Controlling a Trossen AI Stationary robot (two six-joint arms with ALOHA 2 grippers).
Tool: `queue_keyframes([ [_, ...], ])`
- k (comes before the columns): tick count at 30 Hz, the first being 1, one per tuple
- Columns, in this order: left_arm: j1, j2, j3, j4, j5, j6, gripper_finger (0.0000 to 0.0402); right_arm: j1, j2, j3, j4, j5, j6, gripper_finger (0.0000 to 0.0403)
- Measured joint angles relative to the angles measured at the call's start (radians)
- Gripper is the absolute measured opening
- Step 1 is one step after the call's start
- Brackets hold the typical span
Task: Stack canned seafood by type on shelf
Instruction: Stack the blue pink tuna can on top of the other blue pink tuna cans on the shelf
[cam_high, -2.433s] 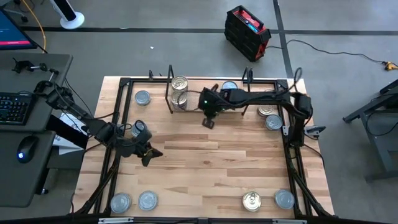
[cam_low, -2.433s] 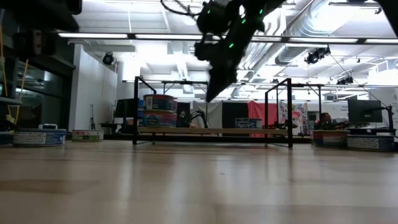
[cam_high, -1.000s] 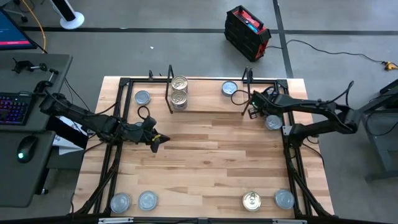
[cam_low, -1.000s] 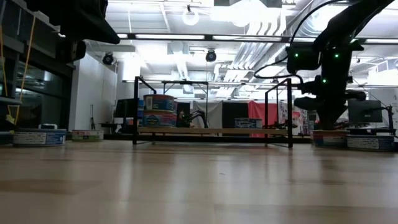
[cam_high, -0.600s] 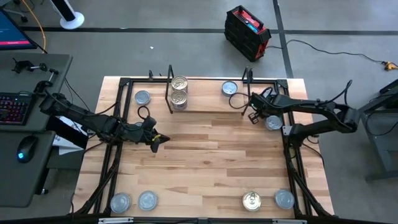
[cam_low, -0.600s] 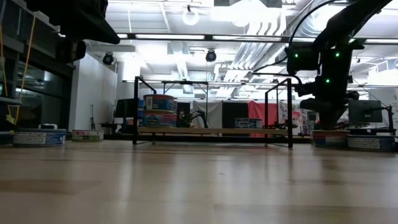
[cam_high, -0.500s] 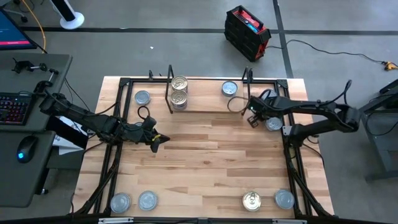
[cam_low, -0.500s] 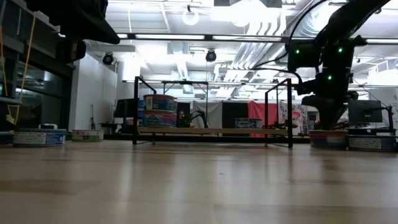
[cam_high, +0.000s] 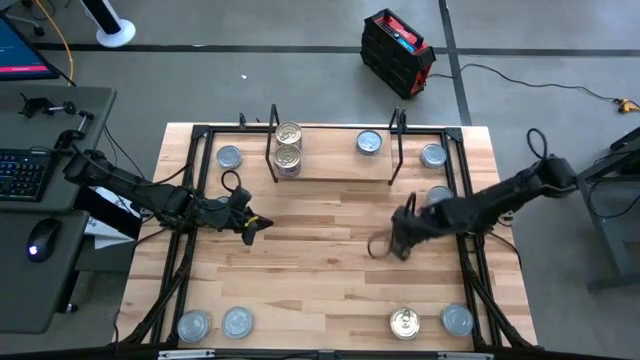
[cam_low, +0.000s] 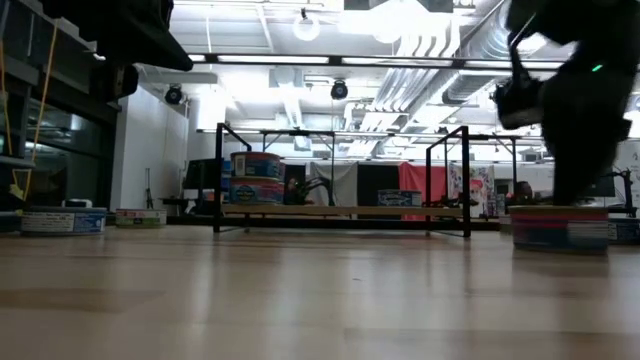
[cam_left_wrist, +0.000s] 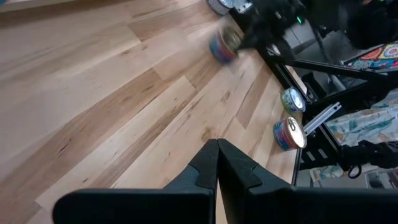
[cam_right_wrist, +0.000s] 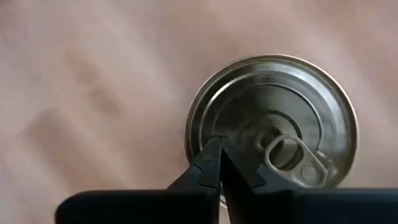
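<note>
**Silver-lidded tin under the closed right pincer, out in front of the shelf**

Landmark: low shelf (cam_high: 335, 170) of light wooden board with thin black wire uprights, at the far side of the wooden surface (cam_high: 320, 290).

- Right pincer (cam_right_wrist: 217, 144): fingers pressed together, nothing between them. It hangs in front of the shelf's right end, on the open surface.
- Flat round tin with a silver lid and pull-tab (cam_right_wrist: 280, 106): directly beneath those closed tips, lid up, sitting flat. The tips point at the lid just beside the tab. Contact or a small gap, cannot tell.
- The tin is round, so no long axis to line up with. Its axis stands upright, and the rim is reachable from any side.
- Left pincer (cam_high: 250, 222): closed and empty, in front of the shelf's left end and well apart from this tin. The right arm is plainly the nearer.
- On the shelf: gold-lidded tins (cam_high: 288, 133) at its left end, one silver-lidded tin (cam_high: 370, 142) toward its right.

Judgement: a grasp calls for the fingers to spread first, then straddle the rim. Shut as they are, they can only nudge.
</note>
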Motion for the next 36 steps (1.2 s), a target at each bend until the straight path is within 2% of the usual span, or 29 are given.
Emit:
queue_keyframes([
  [4,0.0,0.0,0.0,0.0,0.0,0.0,0.0,0.1,0.066,-0.001,0.203,0.023,0.07,0.0],
  [8,-0.002,0.0,0.0,0.001,0.0,0.0,0.0,0.084,0.198,0.004,0.491,0.028,0.04,0.0],
  [11,-0.008,0.001,0.0,0.0,0.0,0.003,0.0,0.037,0.325,0.062,0.667,0.033,-0.058,0.0],
  [15,-0.013,0.029,0.001,-0.001,0.0,0.005,0.0,-0.031,0.495,0.243,0.77,0.036,-0.265,0.0],
  [20,-0.013,0.112,0.001,0.015,0.0,0.024,0.0,-0.105,0.619,0.54,0.711,-0.064,-0.495,0.0],
  [23,-0.013,0.178,0.001,0.043,0.002,0.081,0.0,-0.134,0.612,0.676,0.57,-0.103,-0.566,0.0],
  [26,-0.013,0.263,0.001,0.136,0.002,0.177,0.0,-0.141,0.59,0.737,0.365,-0.102,-0.628,0.0],
  [32,-0.012,0.46,0.0,0.435,0.064,0.472,0.0,-0.118,0.542,0.682,0.149,-0.153,-0.622,0.0],
  [34,-0.011,0.527,0.003,0.516,0.083,0.56,0.0,-0.101,0.553,0.627,0.148,-0.168,-0.623,0.0],
  [36,-0.011,0.583,0.004,0.526,0.083,0.63,0.0,-0.085,0.557,0.575,0.253,-0.182,-0.605,0.0],
])
